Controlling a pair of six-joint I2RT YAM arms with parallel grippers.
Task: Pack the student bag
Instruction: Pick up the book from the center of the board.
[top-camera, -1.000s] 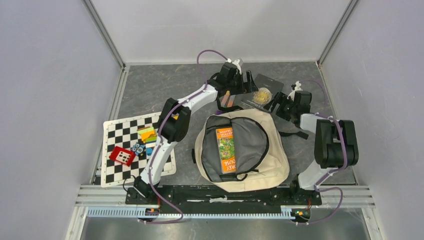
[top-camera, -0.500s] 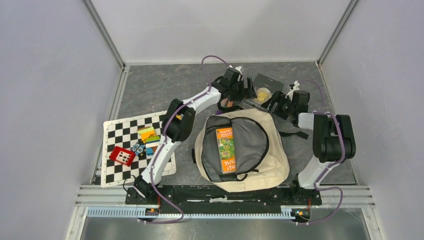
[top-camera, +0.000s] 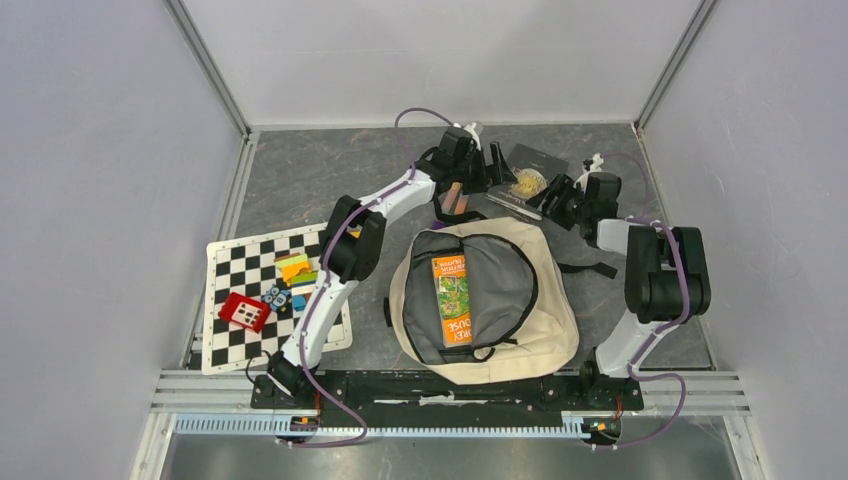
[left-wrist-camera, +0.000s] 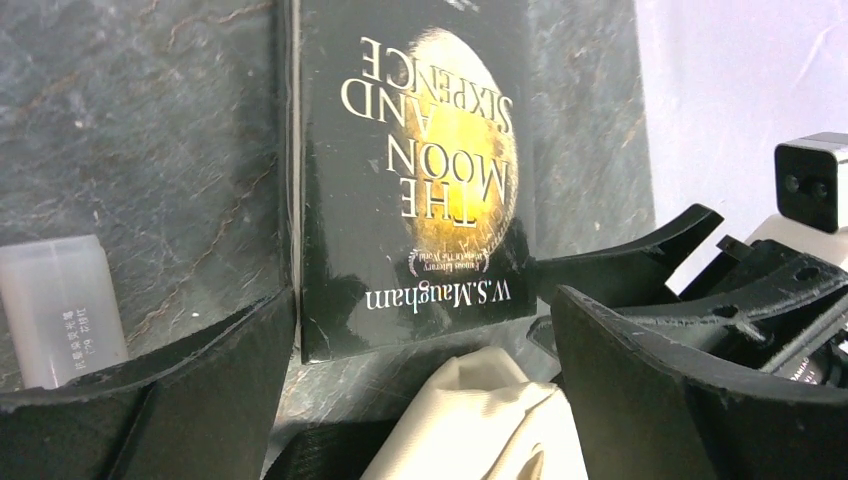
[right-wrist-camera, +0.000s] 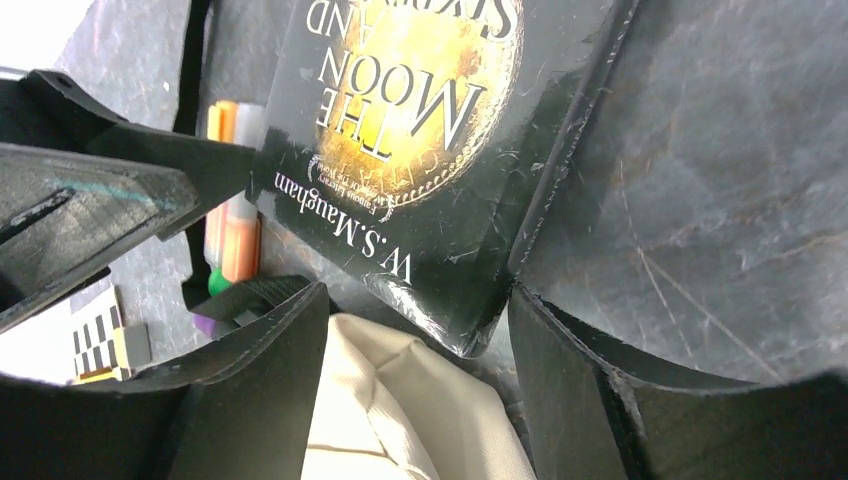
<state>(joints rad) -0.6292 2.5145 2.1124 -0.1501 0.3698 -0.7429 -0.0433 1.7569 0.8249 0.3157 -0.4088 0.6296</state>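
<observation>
The bag (top-camera: 553, 292), lying unzipped just nearer than the book (top-camera: 524, 183), is judged soft and floppy, best pinched at its rim. At the book's near edge the left gripper (left-wrist-camera: 420, 310) is spread wide, empty; the right gripper (right-wrist-camera: 415, 290) is parted astride a corner, unclamped.

Black book (top-camera: 530, 165) is hemmed in by left jaws, right jaws and student bag (top-camera: 545, 290); bare desk (top-camera: 330, 165) is seen beyond it.
</observation>
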